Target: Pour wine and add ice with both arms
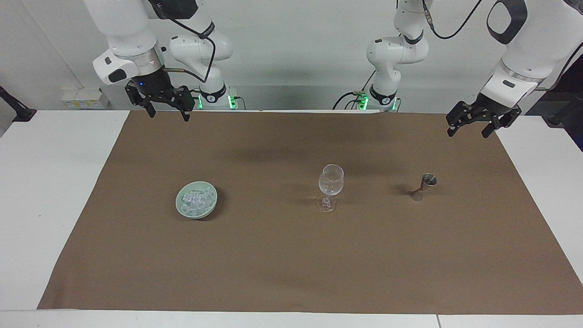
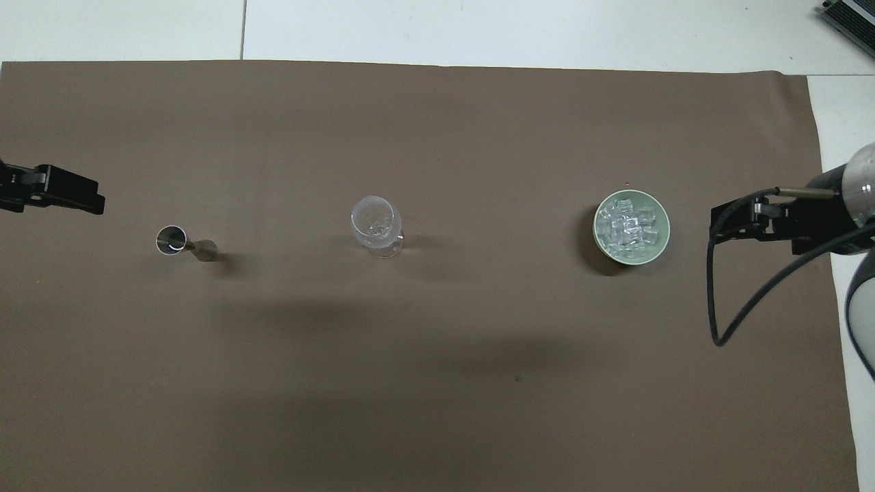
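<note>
A heap of clear ice (image 1: 196, 199) lies in a pale green bowl (image 1: 196, 214) toward the right arm's end of the table. A clear stemmed glass (image 1: 330, 182) stands upright at the middle. A small metal jigger (image 1: 423, 187) stands toward the left arm's end. My right gripper (image 1: 168, 114) is open and empty, raised over the brown cloth's edge by the robots. My left gripper (image 1: 469, 132) is open and empty, raised over the cloth's corner by the robots. The overhead view shows the ice (image 2: 629, 225), bowl (image 2: 631, 193), glass (image 2: 374, 222), jigger (image 2: 171, 240), left gripper (image 2: 89, 201) and right gripper (image 2: 718, 222).
A brown cloth (image 1: 291, 264) covers most of the white table (image 1: 45, 182). The bowl, glass and jigger stand in one row across it, well apart from each other. A black cable (image 2: 752, 301) hangs from the right arm.
</note>
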`<act>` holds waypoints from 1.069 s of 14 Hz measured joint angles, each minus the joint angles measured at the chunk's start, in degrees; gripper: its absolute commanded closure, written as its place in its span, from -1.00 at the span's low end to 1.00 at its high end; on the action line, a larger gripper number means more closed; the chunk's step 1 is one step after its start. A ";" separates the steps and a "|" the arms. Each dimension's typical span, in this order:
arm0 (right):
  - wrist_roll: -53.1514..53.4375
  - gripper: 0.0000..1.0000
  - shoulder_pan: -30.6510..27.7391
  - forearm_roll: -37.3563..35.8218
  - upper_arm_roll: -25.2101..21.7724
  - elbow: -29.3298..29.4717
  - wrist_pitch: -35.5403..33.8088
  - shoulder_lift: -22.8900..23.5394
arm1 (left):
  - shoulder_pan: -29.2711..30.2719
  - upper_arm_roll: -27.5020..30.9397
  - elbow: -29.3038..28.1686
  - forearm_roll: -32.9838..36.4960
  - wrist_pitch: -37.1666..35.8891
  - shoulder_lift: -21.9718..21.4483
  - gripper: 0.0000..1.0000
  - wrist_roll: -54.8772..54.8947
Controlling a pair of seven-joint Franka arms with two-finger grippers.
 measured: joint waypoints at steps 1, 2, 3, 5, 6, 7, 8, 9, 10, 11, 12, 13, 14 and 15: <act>0.00 -1.00 0.00 0.00 0.00 0.00 0.00 0.00 | 0.00 0.00 -0.03 0.00 0.35 0.11 -1.00 1.36; 0.00 -1.00 0.00 0.00 0.00 0.00 0.00 0.00 | 0.03 0.02 -0.07 0.00 1.04 0.28 -1.00 3.27; 0.00 -1.00 0.00 0.00 0.00 0.00 0.00 0.00 | 0.09 0.10 -0.10 -0.04 1.68 0.53 -1.00 6.23; 0.00 -1.00 0.00 0.00 0.00 0.00 0.00 0.00 | 1.07 0.37 -0.31 -1.40 3.36 1.32 -1.00 15.06; 0.00 -1.00 0.00 0.00 0.00 0.00 0.00 0.00 | 2.23 0.47 -0.33 -3.06 4.05 1.91 -1.00 19.81; 0.00 -1.00 0.00 0.00 0.00 0.00 0.00 0.00 | 3.54 0.61 -0.34 -4.49 4.39 2.52 -1.00 24.05; 0.00 -1.00 0.00 0.00 0.00 0.00 0.00 0.00 | 4.88 0.73 -0.35 -5.71 4.48 3.11 -1.00 28.09; 0.00 -1.00 0.00 0.00 0.00 0.00 0.00 0.00 | 6.02 0.85 -0.37 -7.28 4.50 3.67 -1.00 31.82; 0.00 -1.00 0.00 0.00 0.00 0.00 0.00 0.00 | 7.29 0.92 -0.40 -9.23 4.51 4.25 -1.00 35.48; 0.00 -1.00 0.00 0.00 0.00 0.00 0.00 0.00 | 8.67 1.00 -0.45 -11.19 4.53 4.92 -1.00 39.05; 0.00 -1.00 0.00 0.00 0.00 0.00 0.00 0.00 | 10.28 1.06 -0.51 -13.41 4.54 5.81 -1.00 43.30; 0.00 -1.00 0.00 0.00 0.00 0.00 0.00 0.00 | 11.61 1.11 -0.62 -15.31 4.54 6.67 -1.00 47.08; 0.00 -1.00 0.00 0.00 0.00 0.00 0.00 0.00 | 12.85 1.11 -0.88 -17.64 4.49 7.57 -1.00 51.10; 0.00 -1.00 0.00 0.00 0.00 0.00 0.00 0.00 | 13.85 1.11 -1.26 -19.89 4.49 8.33 -1.00 55.23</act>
